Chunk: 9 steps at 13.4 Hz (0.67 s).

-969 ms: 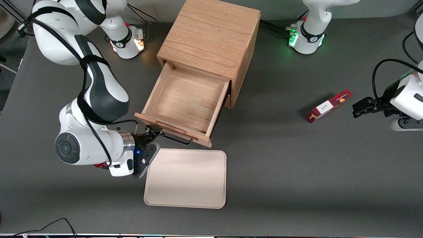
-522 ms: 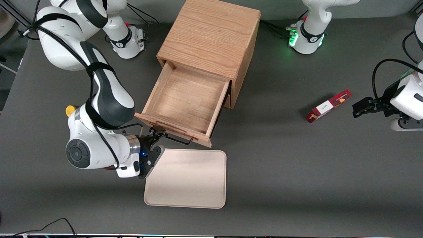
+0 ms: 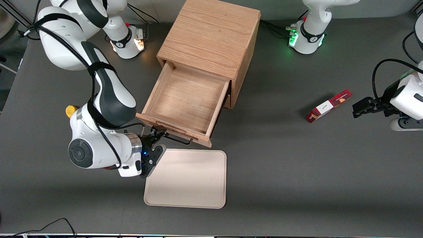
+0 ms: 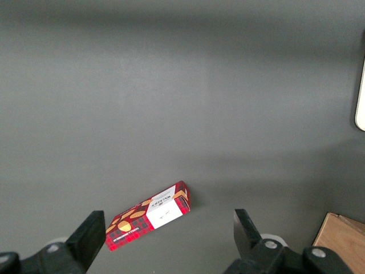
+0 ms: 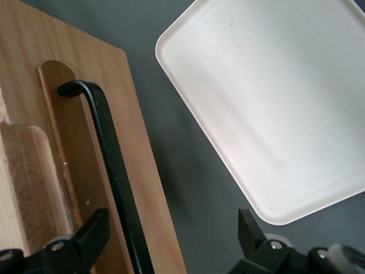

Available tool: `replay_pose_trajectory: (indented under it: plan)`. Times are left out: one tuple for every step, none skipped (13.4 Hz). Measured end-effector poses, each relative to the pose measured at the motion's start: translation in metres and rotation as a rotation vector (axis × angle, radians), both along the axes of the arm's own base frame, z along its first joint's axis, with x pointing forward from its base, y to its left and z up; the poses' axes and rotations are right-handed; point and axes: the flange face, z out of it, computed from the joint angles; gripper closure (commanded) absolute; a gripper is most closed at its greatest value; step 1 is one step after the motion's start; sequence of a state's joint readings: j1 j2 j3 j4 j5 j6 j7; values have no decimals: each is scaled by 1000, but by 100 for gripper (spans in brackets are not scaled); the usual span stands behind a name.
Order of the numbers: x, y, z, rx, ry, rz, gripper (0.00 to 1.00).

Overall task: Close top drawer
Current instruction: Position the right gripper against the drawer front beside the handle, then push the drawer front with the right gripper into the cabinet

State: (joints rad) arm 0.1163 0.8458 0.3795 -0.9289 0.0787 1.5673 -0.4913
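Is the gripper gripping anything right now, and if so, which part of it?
Nothing is held. The gripper is open in front of the top drawer; one finger lies against the front panel, and the black handle passes between the fingers, ungripped.

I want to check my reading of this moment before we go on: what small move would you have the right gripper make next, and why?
Probably a short push toward the cabinet. The top drawer is pulled far out, and the gripper sits open at the drawer front with the black handle between its fingers, above the beige tray. Pressing the front panel inward would start it sliding shut.
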Motion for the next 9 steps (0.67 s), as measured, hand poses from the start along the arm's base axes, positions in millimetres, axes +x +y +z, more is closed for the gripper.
replay_pose_trajectory:
  plan:
    - [0, 1, -1, -1, 3, 1, 0]
    - [-1, 2, -4, -2, 7, 2, 0]
    - [-2, 2, -6, -4, 11, 3, 0]
    - [-2, 3, -9, -5, 16, 4, 0]
    - [-3, 3, -11, -7, 21, 6, 0]
    - [-4, 4, -13, -8, 25, 8, 0]
    - [-5, 6, -15, -9, 30, 11, 0]
    - [-7, 8, -17, -8, 35, 15, 0]
    - [-8, 10, -17, -6, 36, 19, 0]
